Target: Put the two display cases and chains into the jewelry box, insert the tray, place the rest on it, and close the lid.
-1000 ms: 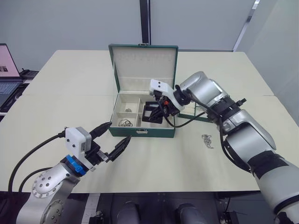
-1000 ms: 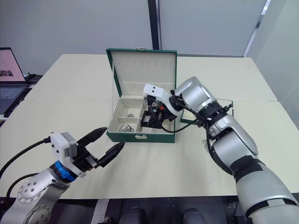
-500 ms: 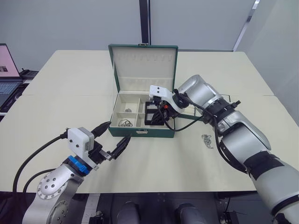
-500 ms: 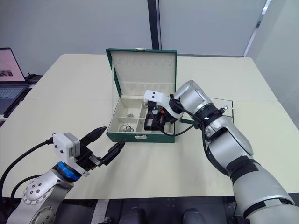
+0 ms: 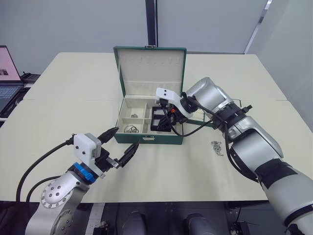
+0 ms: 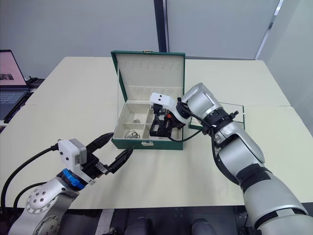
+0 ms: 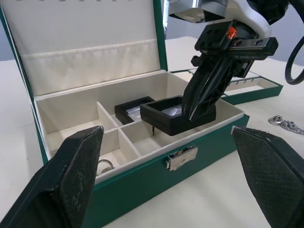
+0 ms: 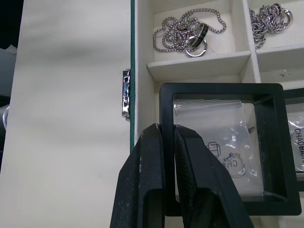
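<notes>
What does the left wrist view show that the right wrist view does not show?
Left wrist view alone: the lid standing open, the tray behind the jewelry box, and a loose chain on the table. Right wrist view alone: two compartments with chains, one chain carrying a ring. Both: the right gripper shut on the rim of a display case, and the silver clasp.
</notes>
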Robot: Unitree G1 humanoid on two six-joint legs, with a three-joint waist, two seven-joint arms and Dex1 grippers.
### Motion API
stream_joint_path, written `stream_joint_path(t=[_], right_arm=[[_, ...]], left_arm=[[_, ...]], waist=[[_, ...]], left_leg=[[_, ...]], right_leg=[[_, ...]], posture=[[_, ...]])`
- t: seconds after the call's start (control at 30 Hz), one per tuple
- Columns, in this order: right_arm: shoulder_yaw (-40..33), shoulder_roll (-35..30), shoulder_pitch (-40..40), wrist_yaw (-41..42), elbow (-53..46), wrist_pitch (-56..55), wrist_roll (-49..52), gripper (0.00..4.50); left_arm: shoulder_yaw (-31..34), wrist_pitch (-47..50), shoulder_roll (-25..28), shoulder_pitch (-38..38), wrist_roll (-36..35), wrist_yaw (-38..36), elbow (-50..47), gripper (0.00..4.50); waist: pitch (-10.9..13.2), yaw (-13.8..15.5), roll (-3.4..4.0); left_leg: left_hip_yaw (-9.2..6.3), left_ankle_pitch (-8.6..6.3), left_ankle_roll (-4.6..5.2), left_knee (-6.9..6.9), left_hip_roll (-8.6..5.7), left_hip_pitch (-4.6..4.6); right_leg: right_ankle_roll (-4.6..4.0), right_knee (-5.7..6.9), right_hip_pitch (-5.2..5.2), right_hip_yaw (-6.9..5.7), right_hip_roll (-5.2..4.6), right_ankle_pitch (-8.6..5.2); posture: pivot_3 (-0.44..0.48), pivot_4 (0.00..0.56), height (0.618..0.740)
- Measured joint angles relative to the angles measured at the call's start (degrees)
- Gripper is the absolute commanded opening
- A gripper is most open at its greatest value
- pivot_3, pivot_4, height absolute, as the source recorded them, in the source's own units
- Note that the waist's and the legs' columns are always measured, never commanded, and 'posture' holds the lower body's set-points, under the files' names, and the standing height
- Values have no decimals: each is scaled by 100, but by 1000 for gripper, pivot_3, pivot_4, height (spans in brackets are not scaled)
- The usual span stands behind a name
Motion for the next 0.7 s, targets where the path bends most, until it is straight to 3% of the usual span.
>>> stream_joint_path(t=[0.7], right_arm=[[-24,-118,245,-76,-587,208,-9,78]], left_arm=[[47,-17,-87,-57,-25,48,39,4500]], waist=[[0,0,0]], left_leg=[[0,-1,-1,-2,0,-1]], right_leg=[[0,-4,0,1,0,0]], posture=[[0,150,740]])
